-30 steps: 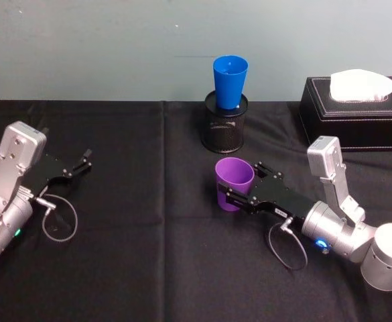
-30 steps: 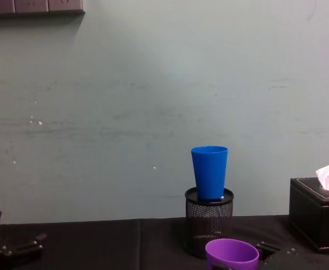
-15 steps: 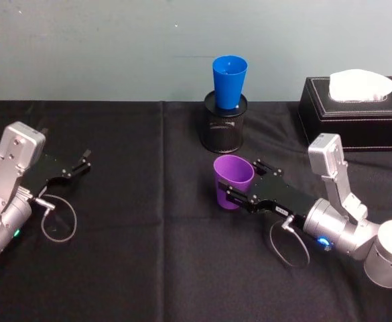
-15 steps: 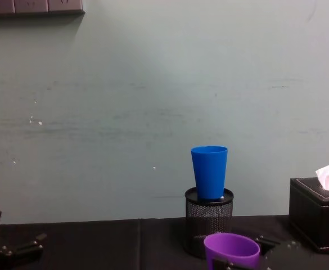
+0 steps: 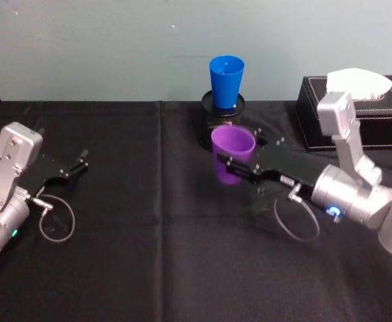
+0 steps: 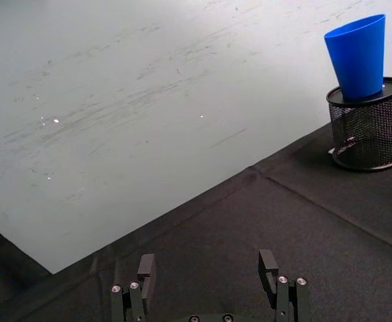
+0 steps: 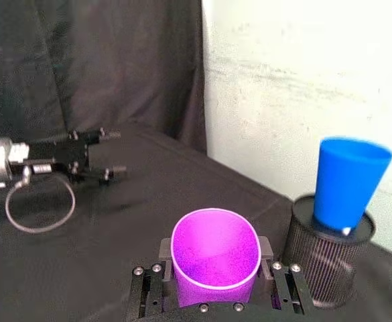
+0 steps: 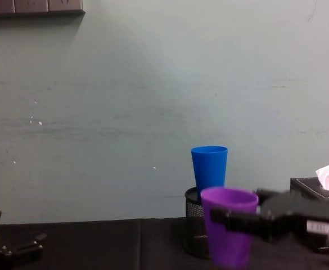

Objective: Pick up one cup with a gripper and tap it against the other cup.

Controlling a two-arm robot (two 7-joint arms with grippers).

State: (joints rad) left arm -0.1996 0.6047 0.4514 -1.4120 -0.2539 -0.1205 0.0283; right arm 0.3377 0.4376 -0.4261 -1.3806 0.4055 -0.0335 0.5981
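The purple cup [image 5: 232,154] hangs upright above the black tablecloth, just in front of the black wire-mesh pen holder [image 5: 212,129]. My right gripper [image 5: 239,163] is shut on the purple cup [image 7: 215,261], one finger on each side of it. In the chest view the purple cup [image 8: 228,233] partly covers the holder. The blue cup [image 5: 226,82] stands upright on top of the holder, and the blue cup [image 8: 209,171] rises behind and above the purple one. My left gripper [image 5: 78,164] rests open at the table's left, and the left gripper [image 6: 209,275] holds nothing.
A black tissue box [image 5: 356,114] with white tissue sits at the back right, close behind my right arm. A grey-green wall runs along the table's far edge. Black cloth [image 5: 149,235] covers the table between the two arms.
My right gripper has lifted the purple cup off the table and carried it back toward the pen holder and the blue cup. The left arm has barely moved.
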